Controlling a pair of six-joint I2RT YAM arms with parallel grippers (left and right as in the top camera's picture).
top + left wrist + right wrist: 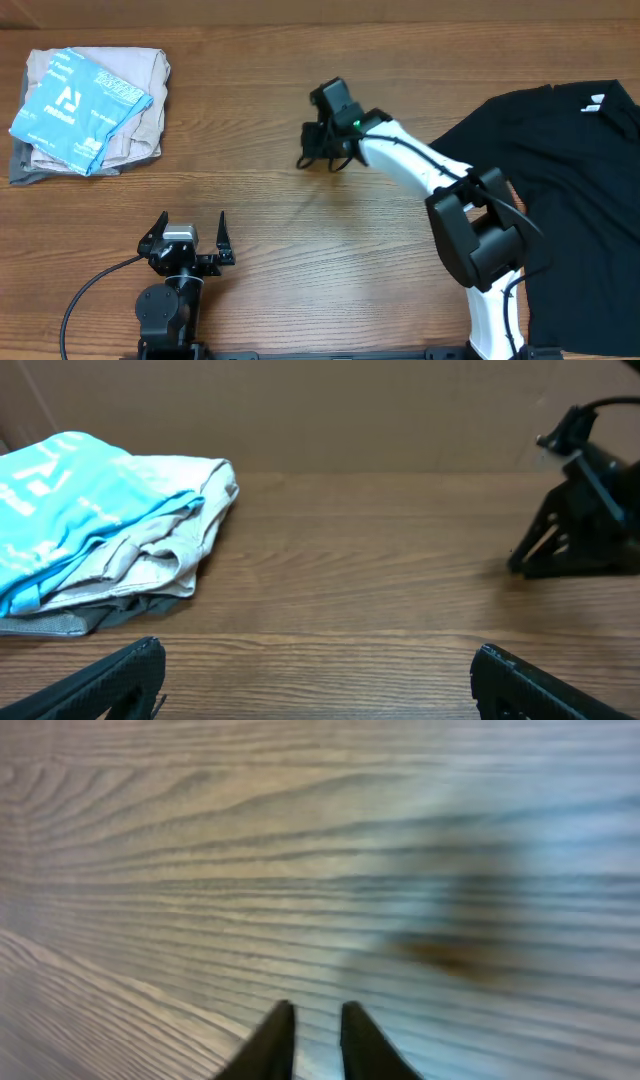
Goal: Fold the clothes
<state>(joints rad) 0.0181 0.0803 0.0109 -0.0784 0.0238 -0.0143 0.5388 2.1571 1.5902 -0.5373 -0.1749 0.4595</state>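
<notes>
Jaws: left gripper [192, 222] wide, right gripper [318, 1017] barely parted, both empty. Black soft-fabric T-shirt [570, 170] right of them lies unfolded; folded blue-beige fabric pile [90, 110] left of them seems done.

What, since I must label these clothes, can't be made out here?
Overhead: black T-shirt runs off the right and bottom edges; right arm overlaps it.
Left wrist: folded stack cut by left edge; lower layers hidden.
Right wrist: blurred; right claw shows tips only, open or shut unclear.

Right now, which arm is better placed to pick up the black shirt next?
Right. The black shirt lies beside its base, and the right end effector is nearer than the left end effector.
</notes>
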